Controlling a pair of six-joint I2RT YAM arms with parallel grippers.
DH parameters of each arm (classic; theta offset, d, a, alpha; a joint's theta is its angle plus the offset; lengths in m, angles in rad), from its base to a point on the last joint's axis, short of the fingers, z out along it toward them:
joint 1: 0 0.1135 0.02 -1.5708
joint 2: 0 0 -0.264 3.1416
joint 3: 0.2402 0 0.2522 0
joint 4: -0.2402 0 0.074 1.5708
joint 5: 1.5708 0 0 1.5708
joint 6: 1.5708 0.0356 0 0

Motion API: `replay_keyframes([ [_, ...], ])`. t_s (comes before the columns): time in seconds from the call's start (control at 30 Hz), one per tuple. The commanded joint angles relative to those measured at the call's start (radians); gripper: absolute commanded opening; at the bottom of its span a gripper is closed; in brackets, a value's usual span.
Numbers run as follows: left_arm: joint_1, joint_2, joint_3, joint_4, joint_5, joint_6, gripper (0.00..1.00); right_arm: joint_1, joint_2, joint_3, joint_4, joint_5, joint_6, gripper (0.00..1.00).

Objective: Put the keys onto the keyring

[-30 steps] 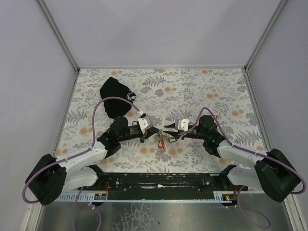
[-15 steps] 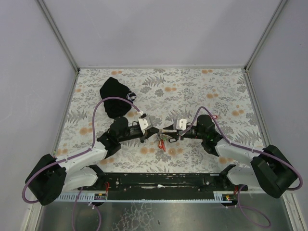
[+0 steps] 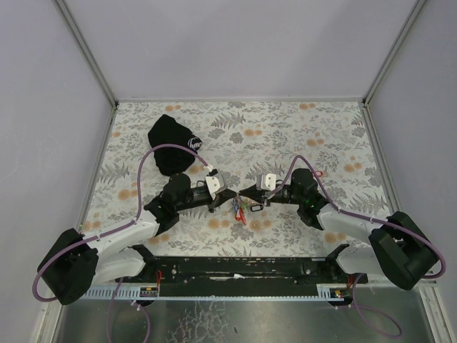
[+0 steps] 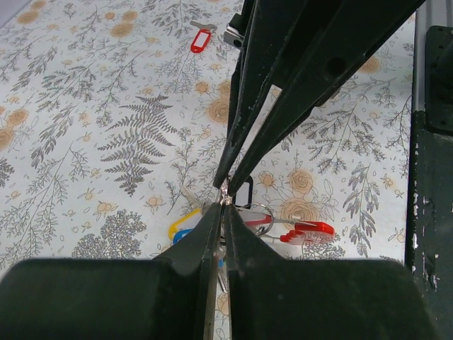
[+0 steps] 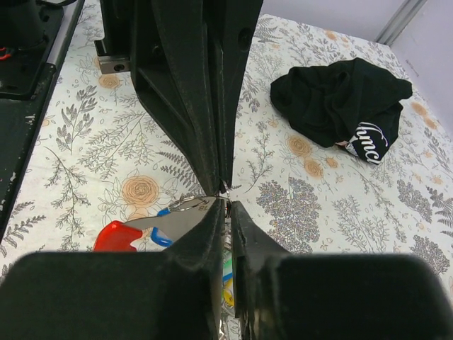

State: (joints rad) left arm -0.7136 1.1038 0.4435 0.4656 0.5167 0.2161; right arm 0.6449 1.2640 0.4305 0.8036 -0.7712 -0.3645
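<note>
Two grippers meet tip to tip low over the floral table. The left gripper has its jaws pressed fully together, its tips at a sliver of metal beside the keyring; whether it pinches that wire cannot be told. The right gripper is narrowed to a thin slit, its tips at the same spot, and its grip is likewise unclear. The keys, with red, yellow, blue and black tags, fan out just beneath both tips. A lone red-tagged key lies well apart, and the black pouch sits at the rear left.
</note>
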Motion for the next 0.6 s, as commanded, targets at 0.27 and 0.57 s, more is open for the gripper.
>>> replay_keyframes([
  [0.27,0.027,-0.05,-0.096,0.212,0.029,-0.003,0.26,-0.005,-0.03,0.04,-0.006,-0.013,-0.023,0.0],
  [0.57,0.09,0.026,-0.115,0.338,0.142,-0.029,0.26,-0.005,-0.032,0.042,-0.024,-0.055,-0.027,0.0],
])
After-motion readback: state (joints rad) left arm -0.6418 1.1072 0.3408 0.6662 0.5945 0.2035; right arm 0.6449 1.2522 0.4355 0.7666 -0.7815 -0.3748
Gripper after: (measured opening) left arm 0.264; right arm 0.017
